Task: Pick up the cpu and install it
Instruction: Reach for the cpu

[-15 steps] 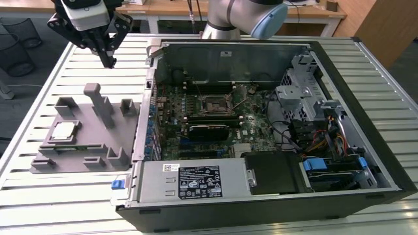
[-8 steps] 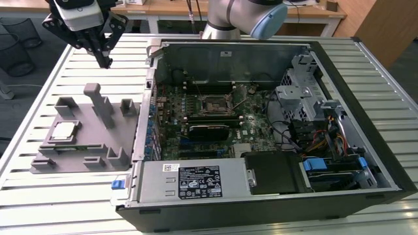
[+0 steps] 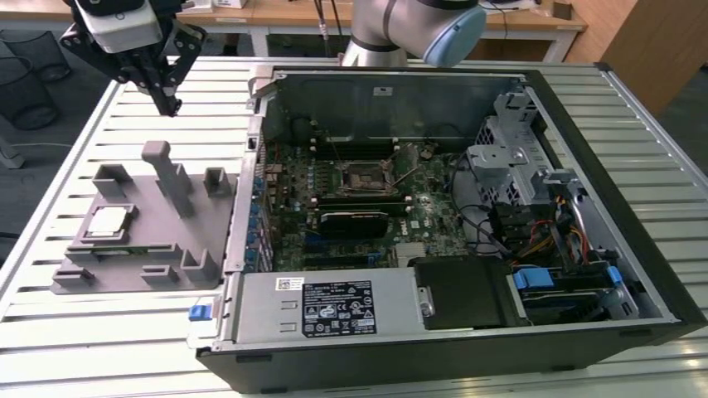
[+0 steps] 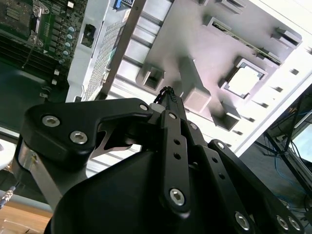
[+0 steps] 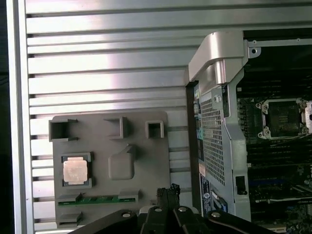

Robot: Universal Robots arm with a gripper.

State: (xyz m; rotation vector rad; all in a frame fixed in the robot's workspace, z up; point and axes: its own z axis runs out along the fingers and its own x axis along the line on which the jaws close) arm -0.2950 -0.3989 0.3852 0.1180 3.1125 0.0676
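Note:
The cpu (image 3: 108, 222), a flat silver square, lies in a recess of the grey holder block (image 3: 166, 261) on the slatted table, at the exterior view's left. It also shows in both wrist views (image 4: 242, 80) (image 5: 75, 171). My gripper (image 3: 169, 106) hangs high above the table beyond the block's far end, well apart from the cpu. Its black fingers (image 4: 168, 95) (image 5: 168, 191) are shut together with nothing between them. The silver socket frame (image 3: 363, 177) (image 5: 282, 117) sits bare on the motherboard inside the open computer case.
A green-edged memory stick (image 3: 111, 251) (image 5: 95, 199) rests in a slot of the block beside the cpu. Grey posts (image 3: 158, 162) stand up from the block. The case wall (image 3: 249, 166) rises between block and motherboard. Black mesh bins (image 3: 28, 66) stand off the table.

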